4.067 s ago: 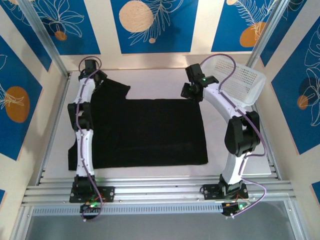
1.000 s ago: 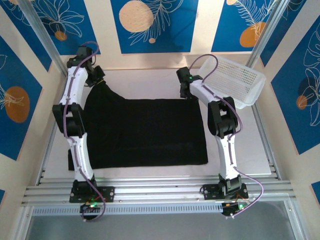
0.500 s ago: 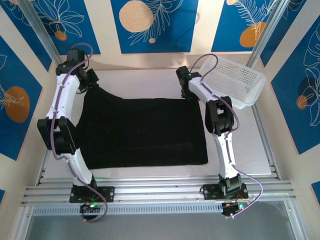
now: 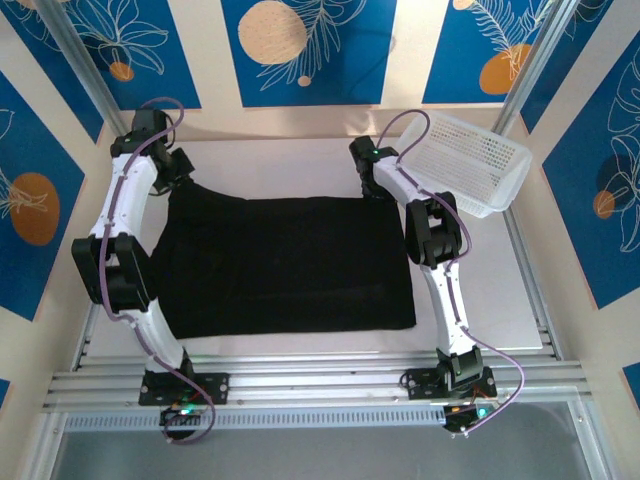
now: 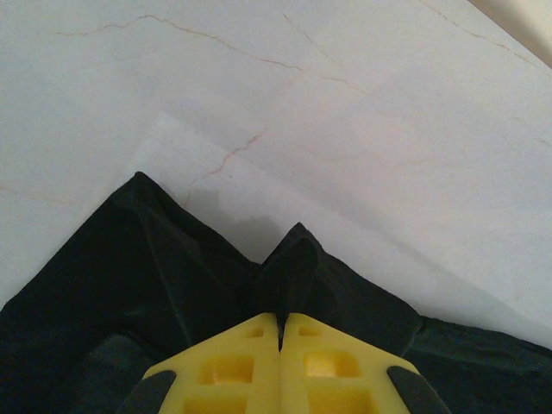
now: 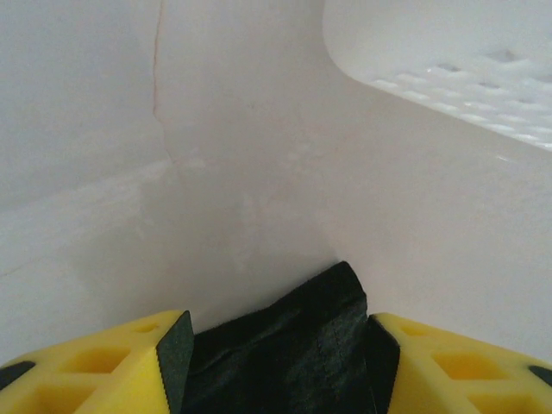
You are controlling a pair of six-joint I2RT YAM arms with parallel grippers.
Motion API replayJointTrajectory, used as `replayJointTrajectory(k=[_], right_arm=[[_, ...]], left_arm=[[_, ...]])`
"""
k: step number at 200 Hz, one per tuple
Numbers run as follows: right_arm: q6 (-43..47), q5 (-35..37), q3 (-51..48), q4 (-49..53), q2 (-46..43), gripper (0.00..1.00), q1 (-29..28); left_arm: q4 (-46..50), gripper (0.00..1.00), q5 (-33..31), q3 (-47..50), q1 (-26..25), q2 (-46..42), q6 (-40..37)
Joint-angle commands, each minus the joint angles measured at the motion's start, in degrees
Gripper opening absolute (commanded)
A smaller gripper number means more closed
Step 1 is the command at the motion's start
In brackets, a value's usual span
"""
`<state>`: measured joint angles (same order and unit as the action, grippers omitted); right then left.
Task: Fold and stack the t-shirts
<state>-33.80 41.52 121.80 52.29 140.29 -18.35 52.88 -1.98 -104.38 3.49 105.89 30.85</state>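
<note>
T-shirt (image 4: 290,265), black and showing its plain side, lies spread flat across the middle of the white table (image 4: 480,300) in the overhead view, its lower edge straight and its upper edge drawn out toward two corners. At the upper left of that frame, the left gripper (image 4: 176,170) sits at the shirt's far left corner. At upper centre-right, the right gripper (image 4: 372,188) sits at the far right corner, just beside the white basket (image 4: 470,160) that stands tilted at the upper right.

Left wrist view: the left gripper (image 5: 280,321) is clenched, its yellow fingers (image 5: 224,371) pressed together with a peak of the black cloth (image 5: 129,285) pinched at their tips. Bare table (image 5: 345,103) covers the upper half of the frame.

Right wrist view: the right gripper (image 6: 280,354) stands partly spread, its yellow fingers (image 6: 86,362) on either side of a bunched corner of the cloth (image 6: 285,336), which fills the gap and meets both dark pads; it is closing on that corner but has not yet gripped it. The basket rim (image 6: 448,52) curves across the upper right, apart from the cloth.
</note>
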Motion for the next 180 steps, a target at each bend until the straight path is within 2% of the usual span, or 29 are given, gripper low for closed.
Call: replayJointTrajectory(k=[1,21,44,60,76,106,147,160,180], right_arm=[[-0.7,-0.7,1.3,2.4,2.7,0.55,1.5],[-2.5,0.7,1.4,4.9,2.2,0.51,1.1],[1.4,-1.3,-8.7,-6.5,-6.8,0.51,-0.2],[5.4,-4.7,-10.0,-11.0,-10.1,0.51,-1.4],[8.9,-9.0,-5.3,-10.1,-8.5,0.51,-2.2],[11.1,-11.7,6.9,-2.8,0.4,0.46,-1.8],[13.5,-9.0,20.4,6.7,11.2,0.44,1.1],[13.9,-6.8,21.7,7.8,12.1,0.44,2.6],[8.7,-7.1,21.9,10.2,10.6,0.43,6.4]], left_arm=[[0.0,0.0,-0.4,0.0,0.4,-2.8,-1.7],[0.6,0.0,-2.5,-0.4,0.4,-3.5,-2.4],[1.3,0.0,-4.2,-1.0,0.5,-3.3,-3.2],[1.6,0.0,-4.7,-0.9,1.0,-2.8,-2.9],[1.1,0.0,-4.2,-0.7,1.8,-2.5,-2.5],[0.5,0.0,-3.3,-1.2,2.3,-1.5,-2.2],[0.8,0.0,-2.9,-1.7,2.4,-1.0,-2.0],[1.0,0.0,-2.7,-1.7,2.4,-1.2,-2.0],[1.0,0.0,-2.3,-1.6,2.4,-1.4,-2.0]])
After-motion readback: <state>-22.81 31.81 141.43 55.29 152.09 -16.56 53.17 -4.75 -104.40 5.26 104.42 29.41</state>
